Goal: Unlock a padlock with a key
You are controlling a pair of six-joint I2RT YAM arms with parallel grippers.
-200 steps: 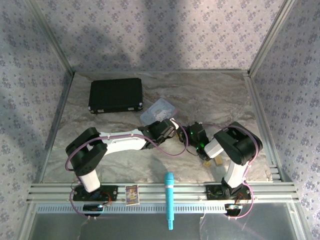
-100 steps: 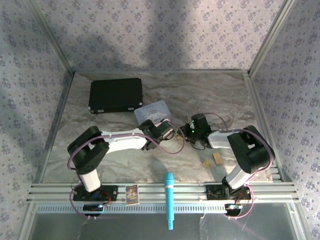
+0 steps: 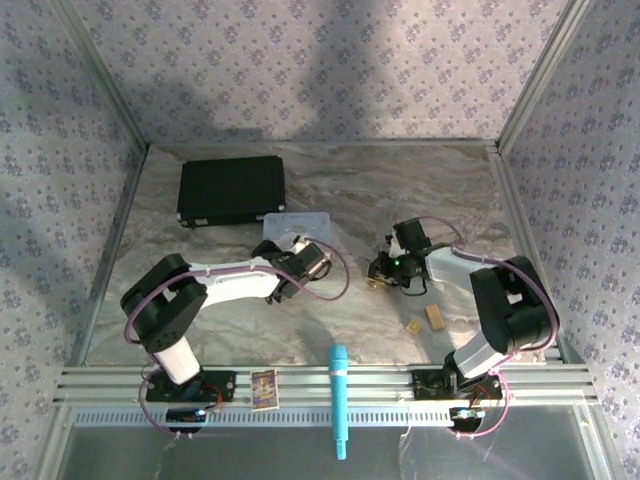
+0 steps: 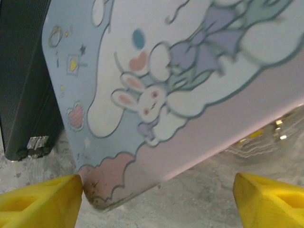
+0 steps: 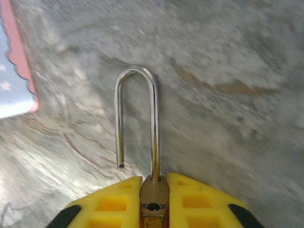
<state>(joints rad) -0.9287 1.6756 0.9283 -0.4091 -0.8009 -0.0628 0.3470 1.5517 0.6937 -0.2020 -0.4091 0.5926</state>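
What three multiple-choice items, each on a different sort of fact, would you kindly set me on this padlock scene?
1. Where on the table does the black case lie?
A) far left corner
B) near right corner
C) dead centre

2. How many small tan blocks lie on the marble?
A) one
B) two
C) four

3. How does the shackle of the padlock stand?
A) locked into the body
B) open, one leg free
C) missing

Key:
1 A: the overhead view shows the case at the back left.
2 B: two blocks lie close together at the near right.
3 B: the right wrist view shows the shorter leg's end hanging clear of the brass body.
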